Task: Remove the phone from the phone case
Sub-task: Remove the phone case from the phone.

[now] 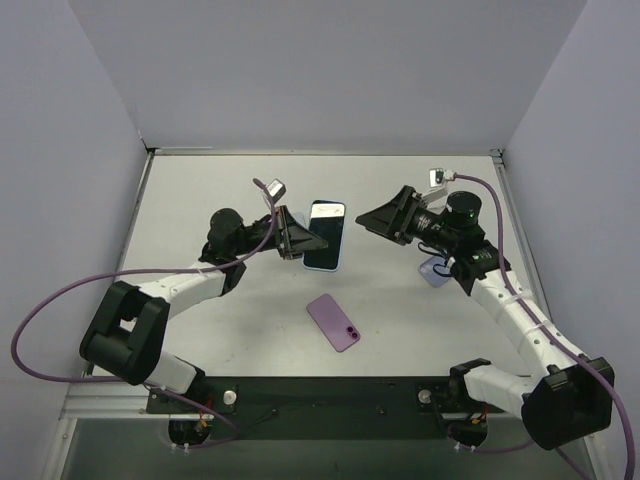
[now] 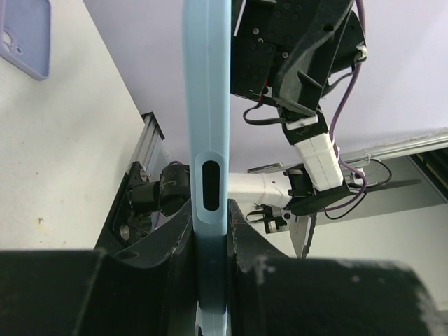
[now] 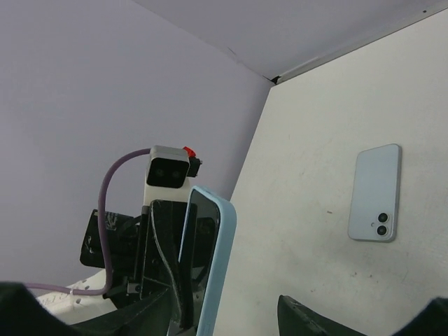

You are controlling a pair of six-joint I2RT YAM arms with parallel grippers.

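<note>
case (image 2: pixel 208 140) matt smooth plastic; table (image 1: pixel 200 190) matt, lt specks

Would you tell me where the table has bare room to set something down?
Free: far-left corner beyond the left arm; patch between purple phone and right arm. Crowded: centre around the held cased phone; blue phone case lies under that arm.

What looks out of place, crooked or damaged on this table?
Nothing looks damaged or spilled. The purple case lies at a slant on the table, and a pale blue phone case lies partly under the right arm.
</note>
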